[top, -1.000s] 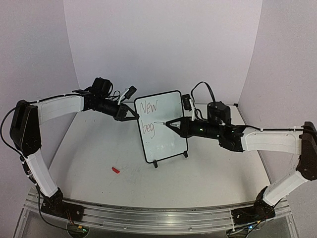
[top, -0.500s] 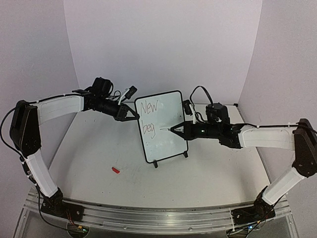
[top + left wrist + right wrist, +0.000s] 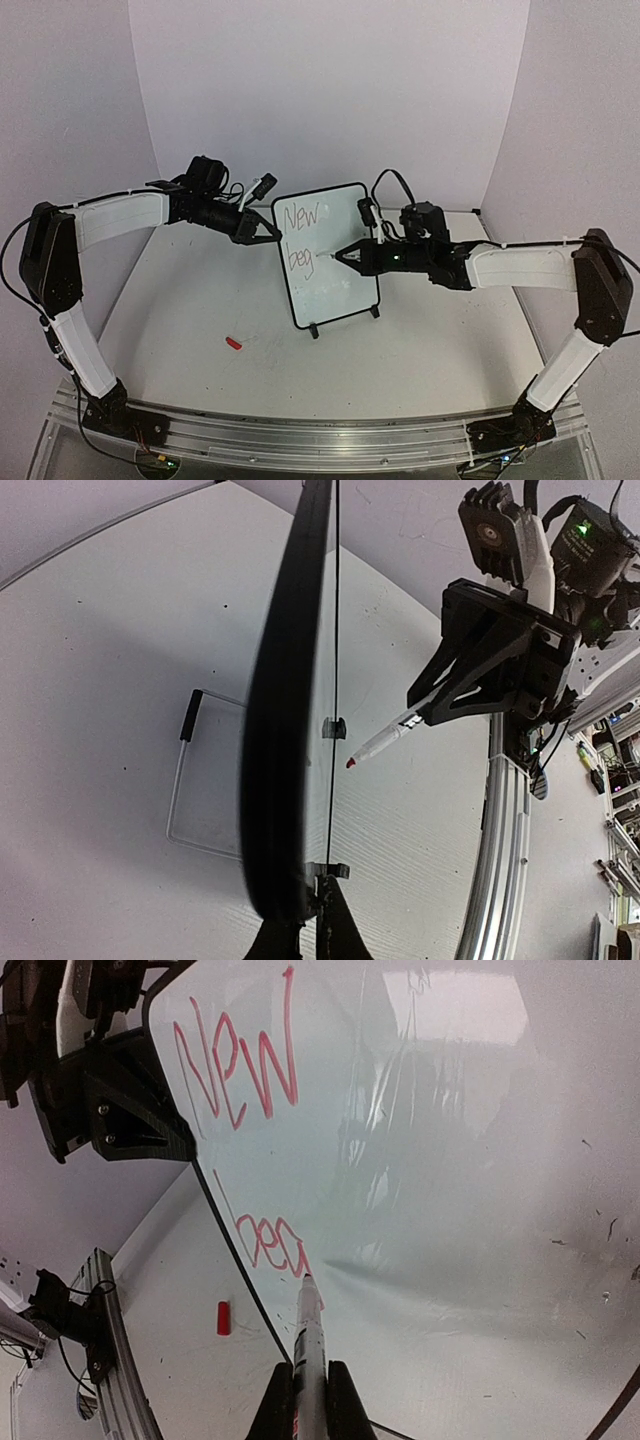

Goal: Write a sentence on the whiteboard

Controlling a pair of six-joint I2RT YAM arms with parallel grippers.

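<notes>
The whiteboard [image 3: 345, 275] stands upright on its feet at the table's middle, tilted back. Red lettering, the sentence [image 3: 300, 235], reads "New" with "beg" under it; it also shows in the right wrist view [image 3: 250, 1080]. My left gripper [image 3: 272, 231] is shut on the board's left frame edge, seen edge-on in the left wrist view [image 3: 290, 730]. My right gripper [image 3: 350, 255] is shut on a marker [image 3: 310, 1335]. The marker's red tip [image 3: 351, 763] is at the tail of the "g", touching or just off the surface.
A small red marker cap [image 3: 234, 343] lies on the table front left of the board and shows in the right wrist view [image 3: 223, 1317]. White walls close the back and sides. A metal rail [image 3: 300, 440] runs along the near edge.
The right wrist has moved left, toward the board, and the marker tip has shifted slightly around the "g". The lettering still reads "New beg". The left arm has not moved.
</notes>
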